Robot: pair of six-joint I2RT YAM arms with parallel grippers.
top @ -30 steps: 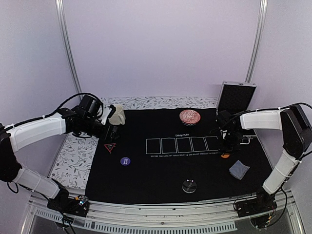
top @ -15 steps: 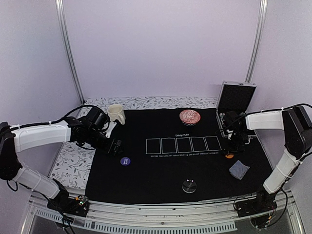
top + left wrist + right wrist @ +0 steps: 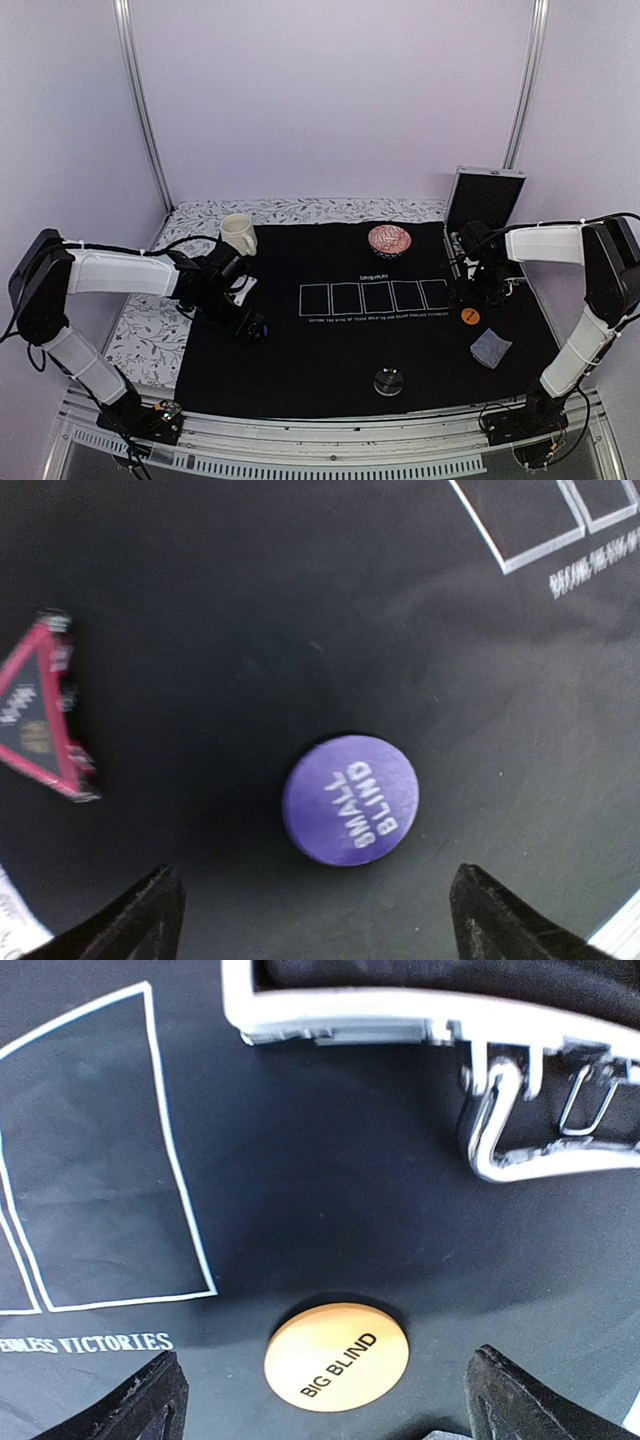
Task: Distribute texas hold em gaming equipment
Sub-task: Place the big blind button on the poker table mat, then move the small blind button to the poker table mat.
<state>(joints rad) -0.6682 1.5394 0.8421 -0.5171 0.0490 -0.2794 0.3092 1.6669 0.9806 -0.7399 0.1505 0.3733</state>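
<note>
**Both grippers open over the blind discs on a black poker mat**

From above, a black mat (image 3: 330, 350) covers most of the worktop (image 3: 140, 320). A row of five white card outlines (image 3: 375, 297) is printed across the middle of the mat.

The left arm reaches low over the left part of the mat. The left gripper (image 3: 315, 925) hangs just above the cloth, its fingers spread wide and holding nothing. Its wrist camera shows a purple disc (image 3: 350, 800) lettered "SMALL BLIND" lying flat on the mat. The disc is just ahead of the gap between the fingertips and touches neither. A red-edged black triangle (image 3: 40, 720) lies to the left of the disc, apart from it and slightly blurred.

The right arm bends over the right part of the mat. The right gripper (image 3: 335, 1415) is also wide open and empty. An orange disc (image 3: 337, 1357) lettered "BIG BLIND" lies flat below it, just past the right end of the card outlines. An open metal-edged case (image 3: 350, 1005) sits near the disc, at the mat's right edge.

A clear disc (image 3: 388, 381) lies near the front middle of the mat. A small pile of grey-blue-backed cards (image 3: 490, 347) rests on the right part, near the orange disc. A cream mug (image 3: 237, 233) stands by the far left corner of the mat. A red patterned bowl (image 3: 389, 240) sits at the far middle.
</note>
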